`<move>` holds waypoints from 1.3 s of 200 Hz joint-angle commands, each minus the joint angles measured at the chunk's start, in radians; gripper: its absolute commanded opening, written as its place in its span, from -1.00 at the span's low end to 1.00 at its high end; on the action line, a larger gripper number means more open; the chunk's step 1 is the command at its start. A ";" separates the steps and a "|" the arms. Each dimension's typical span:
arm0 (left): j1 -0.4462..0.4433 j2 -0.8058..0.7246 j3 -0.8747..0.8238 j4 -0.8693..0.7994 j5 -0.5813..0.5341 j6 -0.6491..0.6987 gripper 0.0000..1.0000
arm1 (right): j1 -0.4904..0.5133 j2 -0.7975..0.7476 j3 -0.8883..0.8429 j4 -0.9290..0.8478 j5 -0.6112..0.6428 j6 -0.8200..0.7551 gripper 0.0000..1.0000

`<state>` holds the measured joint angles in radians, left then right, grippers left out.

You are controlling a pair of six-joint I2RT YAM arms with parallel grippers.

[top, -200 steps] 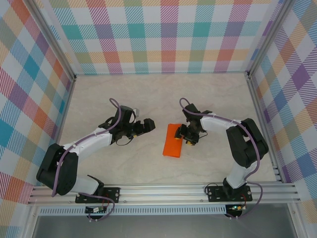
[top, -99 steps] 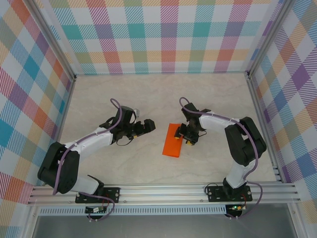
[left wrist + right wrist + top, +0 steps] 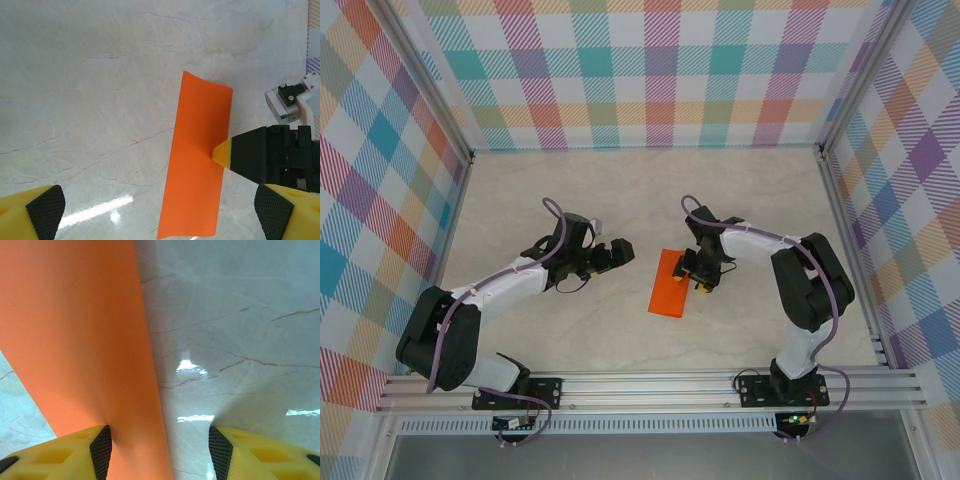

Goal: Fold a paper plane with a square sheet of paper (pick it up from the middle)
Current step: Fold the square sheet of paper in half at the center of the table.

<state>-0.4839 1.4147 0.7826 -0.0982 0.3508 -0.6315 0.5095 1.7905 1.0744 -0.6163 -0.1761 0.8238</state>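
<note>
1. The square sheet of paper lies on the table between your two arms. It reads as a narrow orange rectangle, so I judge it has been folded once lengthwise.
2. Right gripper: the claw is part-open and clamps nothing. In the right wrist view the jaws straddle the sheet's long right edge, one pad down on the orange and the other on bare table.
3. In the left wrist view, one yellow fingertip touches that same edge about halfway along.
4. Left gripper: released, with the jaws spread wide. It hovers just left of the sheet, apart from it.
5. Handling, as a judgement: the sheet is very light, thin and floppy, with no stiffness outside the crease. It will likely slide on the glossy marble-look top if you push it sideways.
6. The far short end curls up slightly, so expect the layers to spring open.
7. Where to hold: take it mid-length on a long edge. Pin with one pad and pinch with the other, and go gently, since it tears and dents easily.
8. Writing: no readable brand, label or text on the paper or the grippers.
</note>
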 commanded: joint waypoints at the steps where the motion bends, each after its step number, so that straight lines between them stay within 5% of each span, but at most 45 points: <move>1: -0.013 0.005 0.012 0.013 0.013 0.000 1.00 | -0.006 -0.002 -0.025 0.018 0.020 -0.006 0.16; 201: -0.028 0.034 0.019 0.049 0.040 -0.016 0.94 | -0.004 0.069 -0.018 -0.027 0.078 -0.023 0.16; 260: -0.066 0.121 0.081 0.046 0.058 -0.033 0.36 | -0.003 0.072 -0.020 -0.033 0.087 -0.018 0.16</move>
<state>-0.5175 1.5066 0.8185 -0.0719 0.3851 -0.6582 0.5095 1.7992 1.0805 -0.6247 -0.1650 0.8230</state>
